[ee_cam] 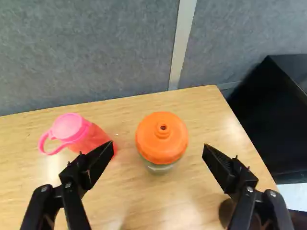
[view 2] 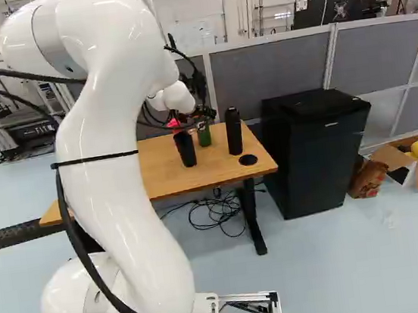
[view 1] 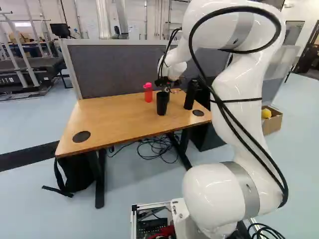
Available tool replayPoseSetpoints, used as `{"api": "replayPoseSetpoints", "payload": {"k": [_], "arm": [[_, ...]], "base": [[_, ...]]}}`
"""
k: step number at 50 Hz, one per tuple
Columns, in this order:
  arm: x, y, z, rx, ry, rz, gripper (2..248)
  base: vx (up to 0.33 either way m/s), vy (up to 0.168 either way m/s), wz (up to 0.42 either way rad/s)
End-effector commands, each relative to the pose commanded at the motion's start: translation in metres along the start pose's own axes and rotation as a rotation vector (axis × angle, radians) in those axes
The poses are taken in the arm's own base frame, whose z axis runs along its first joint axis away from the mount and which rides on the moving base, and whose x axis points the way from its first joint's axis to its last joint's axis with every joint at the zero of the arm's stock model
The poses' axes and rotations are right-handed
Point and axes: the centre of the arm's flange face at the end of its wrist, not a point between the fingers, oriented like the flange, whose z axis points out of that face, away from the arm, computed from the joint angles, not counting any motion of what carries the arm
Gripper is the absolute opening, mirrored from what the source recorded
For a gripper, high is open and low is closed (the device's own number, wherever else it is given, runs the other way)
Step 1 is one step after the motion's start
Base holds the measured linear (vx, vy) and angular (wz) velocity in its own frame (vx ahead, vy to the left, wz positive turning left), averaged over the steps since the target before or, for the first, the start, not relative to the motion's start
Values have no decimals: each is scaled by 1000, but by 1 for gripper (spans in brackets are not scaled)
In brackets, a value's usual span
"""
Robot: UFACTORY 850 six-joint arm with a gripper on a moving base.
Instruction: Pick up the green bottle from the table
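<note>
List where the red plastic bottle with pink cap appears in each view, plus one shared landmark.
Left base view: red plastic bottle, left of the tall black cup.
Right base view: behind that cup, partly hidden.
Wrist view: beside the orange cap.
Shared landmark: light wooden tabletop.

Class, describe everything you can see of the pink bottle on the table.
The pink bottle stands upright on the table, before the grey partition. Its reddish body looks like plastic; the brighter pink lid is on, with a loop at its side. The open gripper does not hold it.
</note>
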Motion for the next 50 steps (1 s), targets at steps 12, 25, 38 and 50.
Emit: {"api": "replayPoseSetpoints", "payload": {"k": [12, 25, 38, 50], "arm": [[1, 8, 28, -9, -34, 8, 247], [13, 11, 50, -12, -20, 10, 247], [20, 11, 62, -12, -7, 10, 247], [21, 11, 63, -12, -6, 10, 148]], "base": [[0, 0, 0], [0, 0, 0], [0, 0, 0], [0, 0, 0]]}}
